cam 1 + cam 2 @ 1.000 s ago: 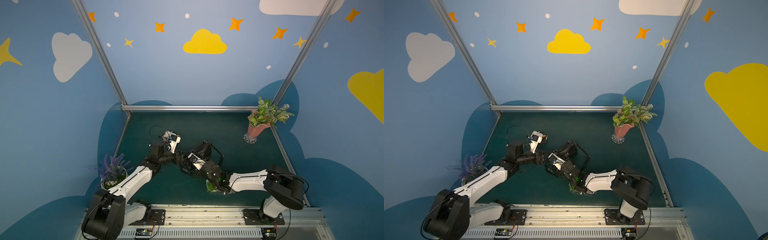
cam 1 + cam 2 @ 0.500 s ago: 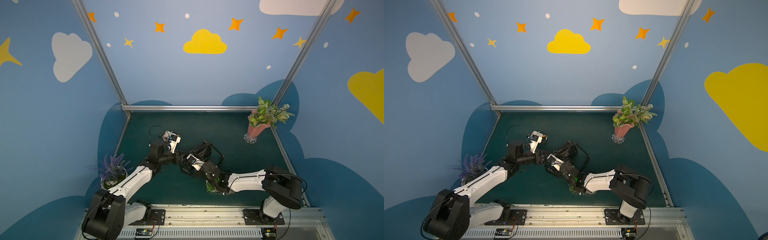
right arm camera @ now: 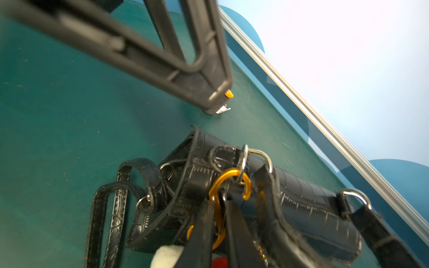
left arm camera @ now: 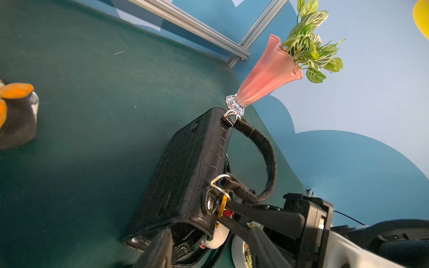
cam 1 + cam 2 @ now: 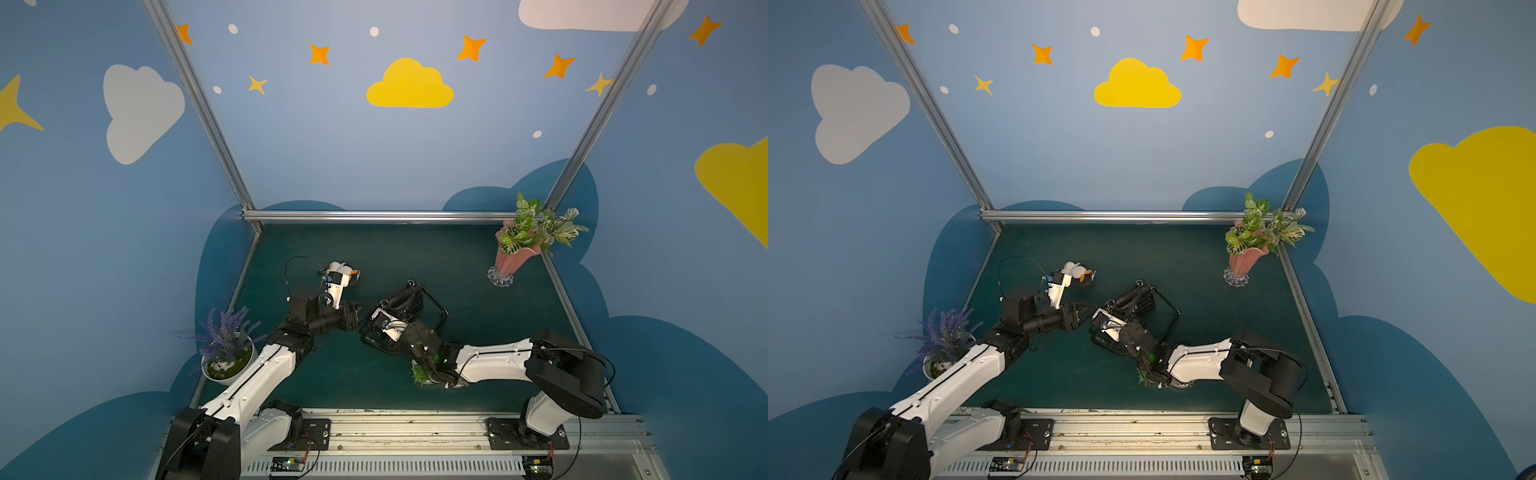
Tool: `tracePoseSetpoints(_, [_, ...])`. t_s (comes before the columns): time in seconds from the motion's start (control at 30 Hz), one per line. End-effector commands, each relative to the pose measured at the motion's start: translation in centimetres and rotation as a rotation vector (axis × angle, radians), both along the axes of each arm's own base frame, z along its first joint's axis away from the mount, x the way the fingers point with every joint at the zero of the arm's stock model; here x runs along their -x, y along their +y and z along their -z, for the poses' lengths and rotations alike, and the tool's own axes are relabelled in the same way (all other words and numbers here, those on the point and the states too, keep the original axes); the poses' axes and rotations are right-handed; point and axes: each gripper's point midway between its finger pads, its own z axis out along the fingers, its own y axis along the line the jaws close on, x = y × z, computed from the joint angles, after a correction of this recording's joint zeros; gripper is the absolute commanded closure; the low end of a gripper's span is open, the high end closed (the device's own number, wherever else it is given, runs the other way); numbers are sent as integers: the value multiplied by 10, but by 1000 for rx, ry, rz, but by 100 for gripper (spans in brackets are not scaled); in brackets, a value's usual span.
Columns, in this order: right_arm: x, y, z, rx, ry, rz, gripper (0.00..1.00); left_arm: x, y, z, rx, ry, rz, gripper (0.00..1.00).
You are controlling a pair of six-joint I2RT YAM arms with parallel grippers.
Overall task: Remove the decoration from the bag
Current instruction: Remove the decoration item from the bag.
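Observation:
The black glossy bag [image 5: 409, 298] [image 5: 1138, 300] lies on its side on the green mat. A gold clip [image 3: 217, 185] [image 4: 223, 205] hangs from a metal ring at the bag's near end, and the decoration, a white plush [image 4: 218, 234] [image 3: 167, 255] with a red bit, dangles from it. My right gripper [image 3: 219, 232] [image 4: 224, 212] is shut on that gold clip. My left gripper [image 4: 209, 253] [image 5: 362, 309] is open and straddles the same end of the bag. Its fingers [image 3: 209, 92] stand apart from the leather.
A black, white and orange plush toy [image 5: 345, 271] [image 4: 16, 111] lies behind the left wrist. A pink vase with green leaves [image 5: 513, 257] [image 4: 267, 76] stands back right and a lavender pot [image 5: 226, 353] front left. A small green plant [image 5: 422, 374] sits under the right forearm. A metal rail [image 5: 374, 216] bounds the back.
My right gripper's jaws have closed onto the gold clip, and that arm has edged slightly left. The left arm has drawn back a little.

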Motion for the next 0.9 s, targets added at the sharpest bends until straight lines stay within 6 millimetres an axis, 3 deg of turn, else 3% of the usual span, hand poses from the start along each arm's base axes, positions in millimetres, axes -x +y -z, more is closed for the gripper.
tracePoseSetpoints(0.0, [3, 4, -15, -41, 53, -41, 91, 3, 3, 13, -11, 56, -11, 43])
tracePoseSetpoints(0.3, [10, 3, -19, -68, 213, -124, 91, 8, -16, 21, 60, 132, 117, 48])
tracePoseSetpoints(0.87, [7, 13, -15, -73, 447, -232, 91, -3, -22, 35, 65, 145, 144, 66])
